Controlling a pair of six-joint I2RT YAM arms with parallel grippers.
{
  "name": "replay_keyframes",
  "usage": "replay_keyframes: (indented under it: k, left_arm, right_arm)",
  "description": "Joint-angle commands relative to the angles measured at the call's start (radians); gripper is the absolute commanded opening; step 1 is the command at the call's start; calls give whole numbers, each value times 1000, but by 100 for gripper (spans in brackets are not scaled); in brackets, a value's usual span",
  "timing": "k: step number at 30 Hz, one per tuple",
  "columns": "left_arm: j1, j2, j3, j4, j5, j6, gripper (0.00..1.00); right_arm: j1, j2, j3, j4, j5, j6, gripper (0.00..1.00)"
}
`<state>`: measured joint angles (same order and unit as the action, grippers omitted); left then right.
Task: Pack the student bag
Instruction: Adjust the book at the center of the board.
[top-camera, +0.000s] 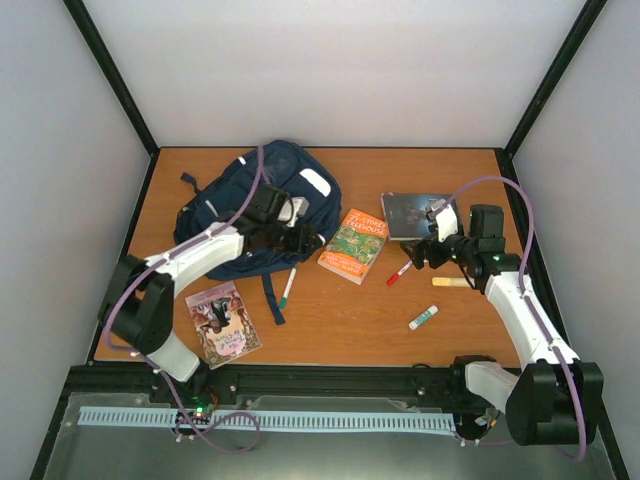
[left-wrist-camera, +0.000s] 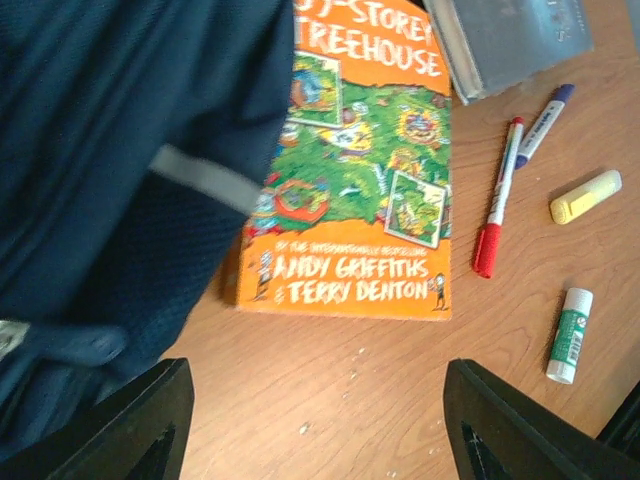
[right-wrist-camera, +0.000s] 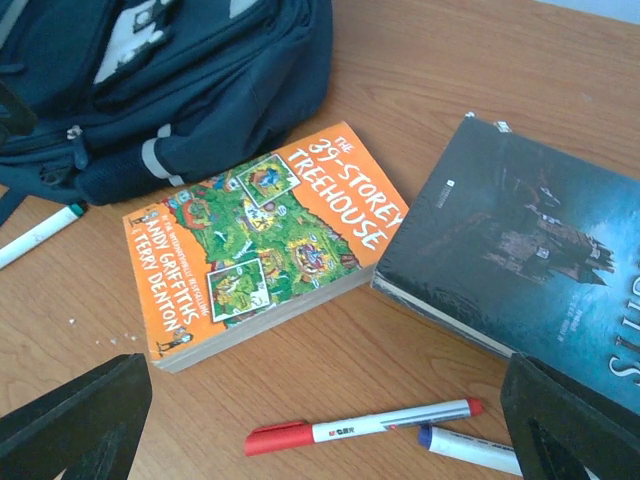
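Left hand (left-wrist-camera: 315, 375): fingers set wide apart, nothing between them, positioned at the right edge of the large navy blue fabric backpack (top-camera: 225, 200). The backpack lies at the rear left of the brown wooden worktop (top-camera: 350, 320). Right hand (right-wrist-camera: 325, 375): likewise spread wide and empty, above a red-capped white marker pen (right-wrist-camera: 360, 428). Orange paperback book (right-wrist-camera: 260, 240) lies just beside the backpack, with a dark hardback book (right-wrist-camera: 510, 250) just beside it on the other side. White glue stick (top-camera: 423, 318) lies apart, towards the front right.
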<state>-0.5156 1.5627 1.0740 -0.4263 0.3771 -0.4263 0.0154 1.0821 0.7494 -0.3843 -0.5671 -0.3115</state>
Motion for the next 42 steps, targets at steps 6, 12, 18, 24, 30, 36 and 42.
replay_keyframes:
  k: [6, 12, 18, 24, 30, 36, 42]
  left_arm:
    - [-101, 226, 192, 50, 20, 5, 71]
    - [-116, 333, 273, 27, 8, -13, 72]
    - [-116, 402, 315, -9, -30, -13, 72]
    - [-138, 425, 313, -29, -116, 6, 74]
    - [-184, 449, 323, -51, -125, 31, 75]
    - [-219, 447, 317, -51, -77, 17, 74]
    - [-293, 439, 323, -81, -48, 25, 74]
  right_arm:
    - [-9, 31, -1, 21, 34, -15, 97]
    - [-9, 38, -1, 21, 44, -21, 97]
    - [-9, 43, -1, 18, 46, -22, 98]
    - [-9, 43, -2, 17, 42, -25, 98]
    - [-9, 50, 0, 15, 38, -26, 98]
    - [-9, 49, -1, 12, 37, -26, 98]
    - [-9, 52, 0, 12, 34, -28, 98]
